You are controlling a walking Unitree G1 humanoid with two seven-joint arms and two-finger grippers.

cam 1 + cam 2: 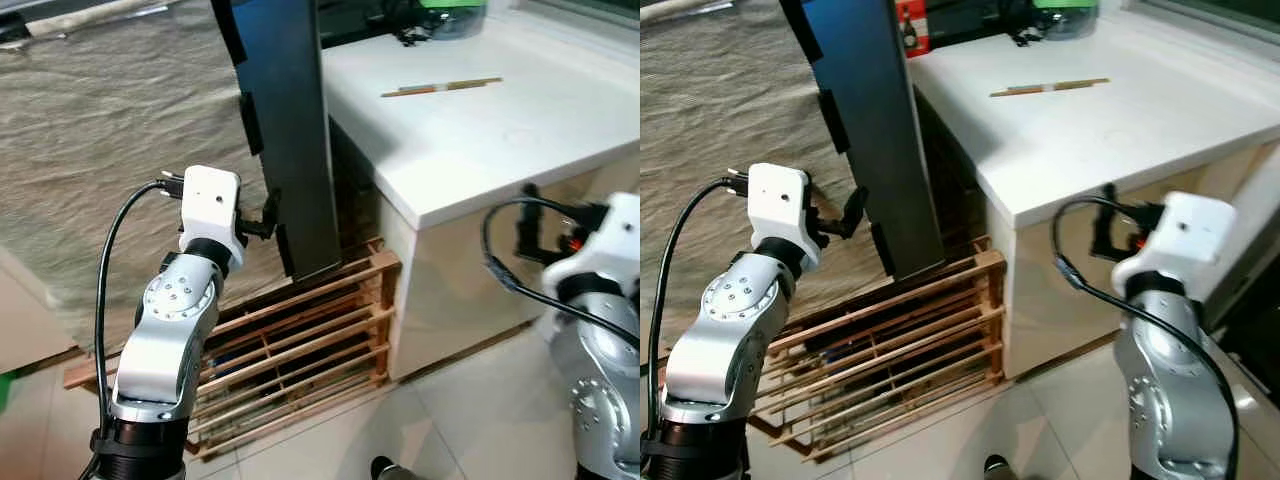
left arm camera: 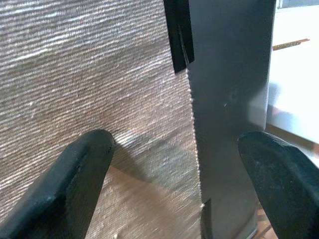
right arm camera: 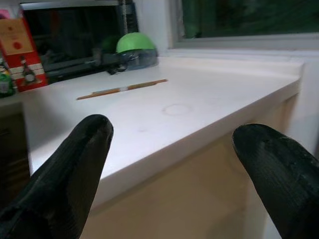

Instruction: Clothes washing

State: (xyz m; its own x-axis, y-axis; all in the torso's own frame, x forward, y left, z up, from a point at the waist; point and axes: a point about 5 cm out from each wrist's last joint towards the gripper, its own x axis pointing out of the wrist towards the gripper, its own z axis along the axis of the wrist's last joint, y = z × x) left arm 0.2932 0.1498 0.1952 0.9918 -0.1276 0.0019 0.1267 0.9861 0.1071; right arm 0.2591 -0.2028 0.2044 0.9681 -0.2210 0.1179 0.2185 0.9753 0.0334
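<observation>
While the left gripper (image 2: 174,164) hovers just beside the dark upright panel (image 1: 290,130), fingers spread wide and holding nothing, it is only passing the panel as the robot turns right, so it should stay open and keep clear of that edge. Off to the side, the right gripper (image 3: 169,169) gapes empty before the white counter (image 3: 209,104). No clothes or washer can be made out.

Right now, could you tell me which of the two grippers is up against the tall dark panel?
The left gripper: its open fingers straddle the dark panel's edge, whereas the right gripper faces the white counter.
</observation>
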